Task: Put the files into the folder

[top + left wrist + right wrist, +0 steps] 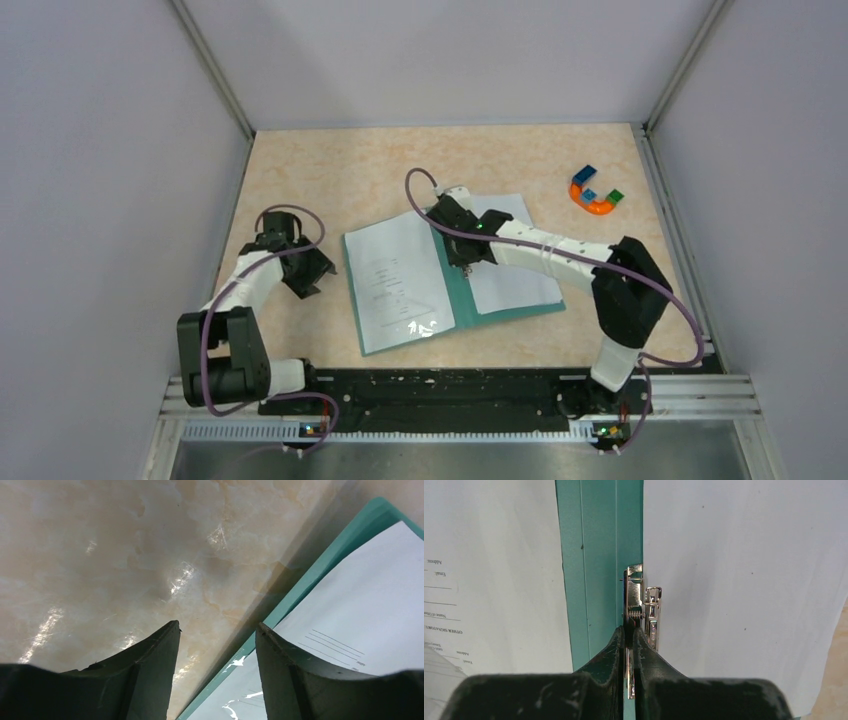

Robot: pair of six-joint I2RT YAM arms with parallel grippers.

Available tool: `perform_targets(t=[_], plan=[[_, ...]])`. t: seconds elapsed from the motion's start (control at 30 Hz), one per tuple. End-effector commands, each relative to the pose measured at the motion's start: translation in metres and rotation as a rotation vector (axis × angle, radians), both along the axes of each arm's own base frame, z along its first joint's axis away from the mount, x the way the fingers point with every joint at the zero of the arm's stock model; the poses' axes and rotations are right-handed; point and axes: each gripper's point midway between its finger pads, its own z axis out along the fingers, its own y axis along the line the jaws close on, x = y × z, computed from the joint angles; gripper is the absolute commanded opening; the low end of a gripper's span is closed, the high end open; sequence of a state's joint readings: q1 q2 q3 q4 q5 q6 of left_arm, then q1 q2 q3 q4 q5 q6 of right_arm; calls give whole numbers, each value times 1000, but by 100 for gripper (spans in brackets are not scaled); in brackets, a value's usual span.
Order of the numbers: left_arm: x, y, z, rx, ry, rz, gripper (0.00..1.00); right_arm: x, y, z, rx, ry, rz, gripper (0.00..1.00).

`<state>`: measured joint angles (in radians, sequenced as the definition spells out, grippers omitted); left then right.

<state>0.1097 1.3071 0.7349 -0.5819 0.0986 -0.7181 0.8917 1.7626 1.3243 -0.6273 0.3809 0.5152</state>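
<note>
Seen from above, you have the folder (455, 298) lying open and flat in the middle of the table (330, 170). Its teal spine runs from about 11 o'clock to 5 o'clock. A printed sheet (395, 280) covers the folder's left half, at 9 o'clock from the spine. A nearly blank sheet (510, 285) covers the right half, at 3 o'clock from it.

Your right gripper (629, 630) reaches in from 4 o'clock and sits over the spine. In its wrist view the jaws are pinched nearly together on the lower end of the metal clip (644, 605). The clip lies along the spine at the inner edge of the blank sheet.

Your left gripper (217, 627) is at 9 o'clock from the folder, just beside its left edge. Its jaws stand wide apart, with bare table and the folder's teal edge showing between them. You cannot tell whether its fingers touch the table.

A small multicoloured horseshoe toy (595, 190) lies at 2 o'clock, well apart from the folder.
</note>
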Motion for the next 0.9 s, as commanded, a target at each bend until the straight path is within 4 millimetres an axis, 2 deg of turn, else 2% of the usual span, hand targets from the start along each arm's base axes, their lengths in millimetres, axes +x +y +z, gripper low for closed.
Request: perform_targets(t=[0.0, 0.33, 0.53, 0.7, 0.87], plan=[[7, -6, -2, -51, -19, 12, 62, 12, 2, 52, 105, -90, -6, 0], [13, -25, -10, -167, -18, 7, 61, 13, -7, 89, 191, -137, -17, 0], [22, -45, -7, -286, -39, -16, 60, 13, -11, 105, 225, -159, -21, 0], [27, -64, 9, -392, -91, -86, 58, 18, -13, 101, 235, -153, -40, 0], [29, -82, 43, -484, -213, -182, 55, 24, -5, 83, 273, -116, -40, 0]])
